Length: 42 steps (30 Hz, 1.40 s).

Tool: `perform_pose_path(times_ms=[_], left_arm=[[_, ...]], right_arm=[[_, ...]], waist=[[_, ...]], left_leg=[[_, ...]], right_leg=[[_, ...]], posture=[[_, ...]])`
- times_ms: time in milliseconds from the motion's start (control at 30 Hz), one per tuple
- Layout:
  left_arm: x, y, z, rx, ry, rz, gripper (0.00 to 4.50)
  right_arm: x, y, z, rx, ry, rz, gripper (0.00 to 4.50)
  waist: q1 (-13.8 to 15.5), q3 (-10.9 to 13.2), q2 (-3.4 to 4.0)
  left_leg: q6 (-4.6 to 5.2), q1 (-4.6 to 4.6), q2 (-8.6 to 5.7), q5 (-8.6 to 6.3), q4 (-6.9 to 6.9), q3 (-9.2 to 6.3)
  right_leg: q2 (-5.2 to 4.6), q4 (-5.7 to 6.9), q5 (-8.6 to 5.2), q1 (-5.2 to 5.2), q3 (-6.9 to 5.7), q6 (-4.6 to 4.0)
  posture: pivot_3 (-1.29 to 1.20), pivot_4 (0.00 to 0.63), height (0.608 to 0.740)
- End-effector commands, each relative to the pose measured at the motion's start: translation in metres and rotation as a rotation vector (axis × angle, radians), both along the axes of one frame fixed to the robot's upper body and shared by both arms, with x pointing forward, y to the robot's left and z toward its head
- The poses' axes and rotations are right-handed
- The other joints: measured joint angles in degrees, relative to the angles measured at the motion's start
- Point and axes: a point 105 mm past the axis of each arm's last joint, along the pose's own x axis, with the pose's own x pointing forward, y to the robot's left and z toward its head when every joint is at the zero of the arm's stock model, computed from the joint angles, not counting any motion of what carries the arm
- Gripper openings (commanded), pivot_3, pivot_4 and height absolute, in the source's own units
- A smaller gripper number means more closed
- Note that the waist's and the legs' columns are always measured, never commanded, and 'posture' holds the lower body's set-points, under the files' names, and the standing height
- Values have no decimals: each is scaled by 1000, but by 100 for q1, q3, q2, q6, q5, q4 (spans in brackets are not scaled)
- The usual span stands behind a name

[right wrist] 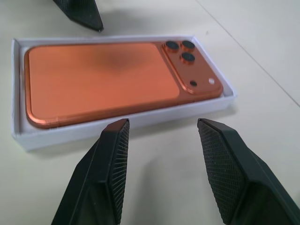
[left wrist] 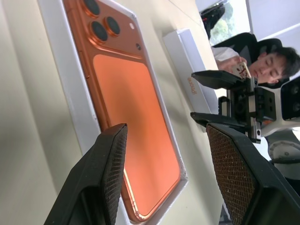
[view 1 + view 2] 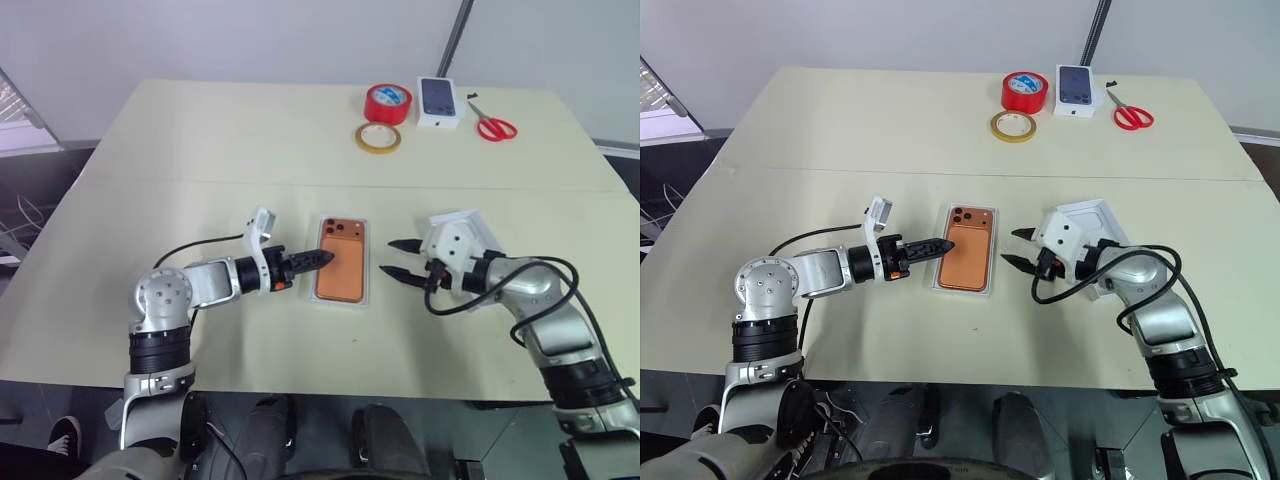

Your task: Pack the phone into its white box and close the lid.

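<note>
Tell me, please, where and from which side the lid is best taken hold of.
Probably by its long side wall, from above, with the right gripper, which is open right beside it. The lid lies flat on the table to the right of the box and seems to be open side up, so that thin upright wall can be pinched.

You see two silver-grey arms with round shoulder joints and black ribbed collars. Each wrist carries a white angular camera housing. A looped black cable runs along each forearm. The left gripper and right gripper each end in two tapered black fingers with cross-hatched pads.
</note>
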Motion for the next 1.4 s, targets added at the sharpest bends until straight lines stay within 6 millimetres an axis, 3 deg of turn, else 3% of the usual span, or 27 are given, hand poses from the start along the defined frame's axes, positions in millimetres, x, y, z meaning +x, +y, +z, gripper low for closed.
perform_pose_path(times_ms=[33, 100, 200, 233, 333, 400, 433, 667, 767, 1000, 1100, 1233, 1400], left_arm=[[0, 1, 21, -1, -92, -12, 2799], [4, 8, 26, -17, -120, 23, 2799], [14, 23, 22, -10, -104, 96, 1959], [22, 33, 17, 99, -173, 149, 1490], [44, 55, 18, 233, -323, 275, 0], [45, 53, 10, 321, -378, 235, 0], [43, 51, 5, 356, -399, 206, 0], [28, 33, -30, 576, -599, -34, 0], [24, 26, -41, 547, -556, -84, 0], [1, -19, -53, 460, -515, -306, 0], [1, -46, -47, 384, -525, -330, 0], [-3, -80, -32, 286, -545, -372, 0], [-13, -106, -30, 241, -553, -438, 0]], right_arm=[[1, 3, 8, 5, -38, 14, 2428], [2, 3, 8, 4, -40, 14, 2428], [2, 3, 9, 10, -31, 11, 2428], [3, 2, 7, 7, -26, 7, 2428], [8, -1, 3, -36, -49, -13, 1069], [13, -3, -2, -70, -59, -36, 93], [15, -5, -3, -84, -62, -45, 30], [20, -3, -13, -134, -57, -57, 30], [19, 2, -13, -122, -56, -50, 30], [7, 19, -15, -79, -41, -6, 30], [4, 15, -16, -83, -20, -14, 30], [-1, -7, -14, -105, -7, -62, 30], [-15, -24, -17, -128, 27, -96, 30]], waist=[[0, 0, 0], [-2, 0, 0], [-2, 0, 0], [-3, 0, 0], [-4, 0, 0], [3, 0, 1], [5, 0, 1], [-6, 0, 2], [-9, -2, 5], [16, -3, 4], [45, -7, 11], [181, -7, 13], [142, -7, 15]], left_leg=[[0, 0, 0, 0, 0, 0], [0, 0, 0, 0, 1, 0], [0, 0, 0, 0, 0, 0], [0, 0, 0, 0, 0, 0], [-2, 1, 0, 1, -2, 1], [-2, 1, 0, 1, -2, 3], [-2, 0, 0, 1, -2, 4], [-1, -1, 2, 1, -5, 6], [1, 0, 6, 0, -6, 6], [30, -2, 2, -16, 10, 6], [32, -1, 2, -17, 15, 3], [55, -6, 0, -31, 51, 1], [75, -6, -4, -43, 64, -2]], right_leg=[[0, 0, 0, 0, 0, 0], [0, 0, 0, 0, 0, 0], [0, 0, 0, 0, 0, 0], [0, 0, 0, -1, 0, 0], [4, 0, 0, -1, 0, 0], [3, -1, 0, -2, 0, -1], [2, -2, 0, -2, 0, -1], [2, -2, 0, -6, 2, -1], [5, -2, 0, -6, 3, -1], [3, -1, 0, 4, 1, 0], [5, 0, -1, 10, 0, 0], [5, 0, -1, 26, 0, 1], [3, -3, -1, 35, 1, 1]], posture=[[0, 150, 728], [0, 150, 728], [0, 150, 728], [0, 150, 728], [0, 150, 728], [0, 150, 728], [0, 150, 728], [0, 150, 728], [0, 150, 728], [0, 150, 728], [0, 150, 728], [0, 150, 728], [0, 150, 728]])
